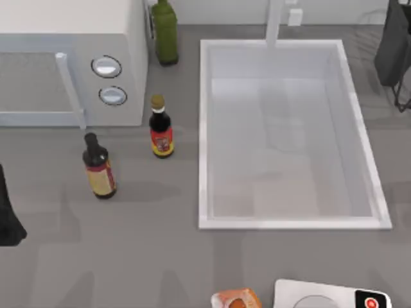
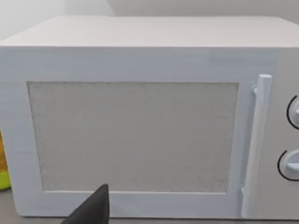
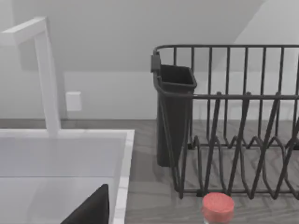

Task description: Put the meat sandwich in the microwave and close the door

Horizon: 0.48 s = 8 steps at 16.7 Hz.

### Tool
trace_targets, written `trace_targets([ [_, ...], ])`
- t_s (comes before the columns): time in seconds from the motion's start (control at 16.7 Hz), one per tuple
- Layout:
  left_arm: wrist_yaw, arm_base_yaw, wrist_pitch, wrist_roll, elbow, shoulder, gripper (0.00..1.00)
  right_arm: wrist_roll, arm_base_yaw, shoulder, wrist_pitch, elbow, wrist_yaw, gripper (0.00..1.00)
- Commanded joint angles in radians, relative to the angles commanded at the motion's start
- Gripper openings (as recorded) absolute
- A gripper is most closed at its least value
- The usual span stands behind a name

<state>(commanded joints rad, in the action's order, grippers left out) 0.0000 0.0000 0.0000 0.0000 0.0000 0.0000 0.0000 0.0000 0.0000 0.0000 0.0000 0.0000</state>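
Two things matter here: where the meat sandwich [image 1: 236,299] sits and whether the microwave [image 1: 70,38] is open. It isn't. The door [image 2: 133,140] is flush shut, its white bar handle [image 2: 256,149] upright beside the two knobs [image 1: 109,80].

So the sandwich is down at the counter's near edge, right of the middle, just beside a white slab with a red button [image 1: 331,296]. The microwave is way off at the far left corner, well apart from it. The sandwich's long axis I can't really call, it's cut off by the edge.

Left gripper [image 2: 91,210] is facing the microwave door from the front, and I'd guess that arm is the better one for the handle. I can't tell whether its fingers are spread or not; same for the right gripper [image 3: 91,207], off by the sink [image 1: 205,128] and dish rack [image 3: 233,121].

Two sauce bottles [image 1: 128,157] stand in front of the microwave, so the door's swing could be tight. The counter between the bottles and the sandwich looks open.
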Motion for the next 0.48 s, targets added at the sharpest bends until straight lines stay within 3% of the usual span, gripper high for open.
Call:
trace_targets([
  [0.24,0.001,-0.029,-0.017,0.014,0.029,0.03,1.0,0.0,0.0,0.0,0.0,0.0,0.0,1.0],
  [0.48,0.005,-0.191,-0.108,0.087,0.201,0.212,1.0,0.0,0.0,0.0,0.0,0.0,0.0,1.0],
])
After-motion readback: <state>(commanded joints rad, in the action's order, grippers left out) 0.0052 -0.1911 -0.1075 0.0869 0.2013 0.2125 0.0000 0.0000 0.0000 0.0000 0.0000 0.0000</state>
